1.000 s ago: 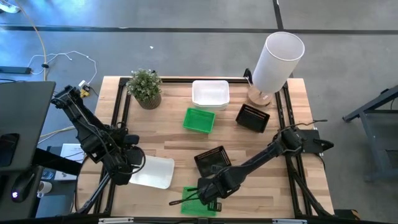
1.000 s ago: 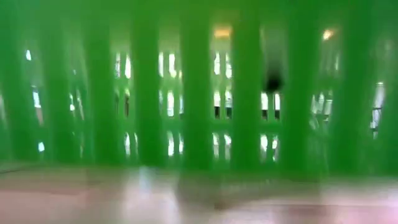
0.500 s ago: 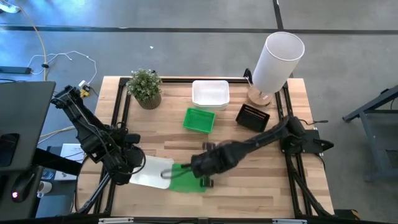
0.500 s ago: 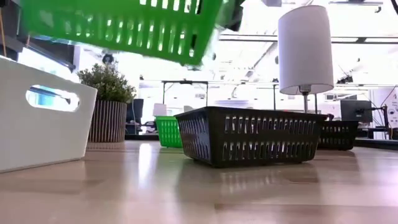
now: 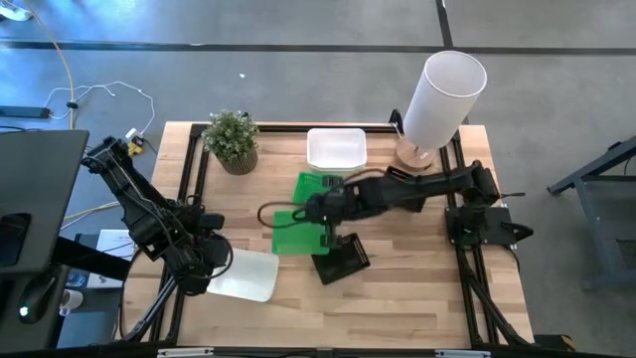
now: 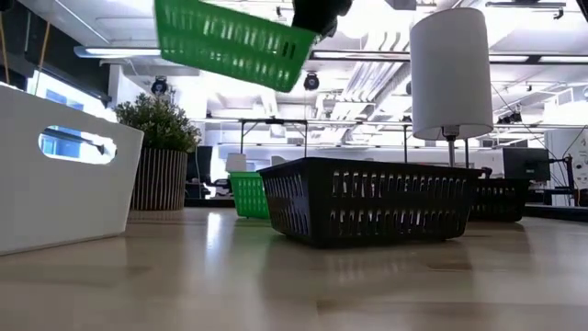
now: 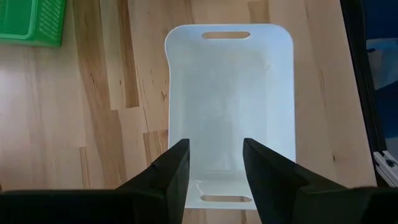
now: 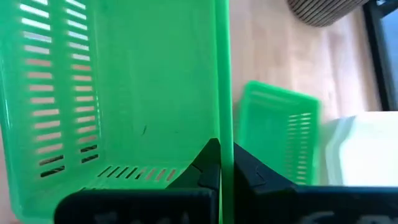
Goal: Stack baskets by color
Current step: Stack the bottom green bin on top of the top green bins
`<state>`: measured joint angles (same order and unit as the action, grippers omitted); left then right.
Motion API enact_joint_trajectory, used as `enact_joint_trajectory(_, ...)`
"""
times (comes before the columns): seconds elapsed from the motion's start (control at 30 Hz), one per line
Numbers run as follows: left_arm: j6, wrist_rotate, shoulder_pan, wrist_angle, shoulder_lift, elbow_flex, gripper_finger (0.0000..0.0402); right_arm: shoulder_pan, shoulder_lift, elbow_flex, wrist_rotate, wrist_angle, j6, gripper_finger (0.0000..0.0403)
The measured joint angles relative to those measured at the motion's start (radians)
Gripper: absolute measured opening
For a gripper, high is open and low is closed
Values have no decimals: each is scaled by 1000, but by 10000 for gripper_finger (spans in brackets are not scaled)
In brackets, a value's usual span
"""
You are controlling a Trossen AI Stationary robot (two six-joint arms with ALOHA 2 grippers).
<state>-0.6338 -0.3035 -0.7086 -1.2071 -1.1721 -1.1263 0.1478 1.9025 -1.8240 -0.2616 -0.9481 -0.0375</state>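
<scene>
From where I stand, the right gripper (image 5: 320, 211) is clamped on the rim of a green basket (image 5: 296, 232), carrying it in the air above the middle of the surface (image 5: 417, 288), clear of the wood in the low view. A second green basket (image 5: 320, 185) rests just toward twelve o'clock of it, and a white basket (image 5: 336, 149) sits beyond that at the far edge. A black basket (image 5: 343, 259) lies just toward four o'clock of the lifted one, and another black basket (image 5: 404, 186) is partly hidden under the right arm near the tall white cylinder (image 5: 443, 94). The left gripper (image 7: 214, 165) hangs with its fingers apart over a white basket at seven o'clock (image 5: 245, 275), holding nothing. A potted plant (image 5: 233, 140) stands at eleven o'clock.
</scene>
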Motion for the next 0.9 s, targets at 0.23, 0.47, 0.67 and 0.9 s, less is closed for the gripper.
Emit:
enact_joint_trajectory(0.23, -1, -20, 0, 0, 0, 0, 136, -112, -7, 0, 40, -32, 117, 0)
enact_joint_trajectory(0.47, 0, -49, 1, 0, 0, 0, 136, -201, -7, 12, 98, -43, 159, 0)
enact_joint_trajectory(0.67, 24, -62, 2, 0, 0, 0, 136, -288, -7, 93, 134, -23, 151, 0)
enact_joint_trajectory(0.9, 24, -75, 8, 0, 0, 0, 136, -387, -6, 157, 251, 19, 173, 0)
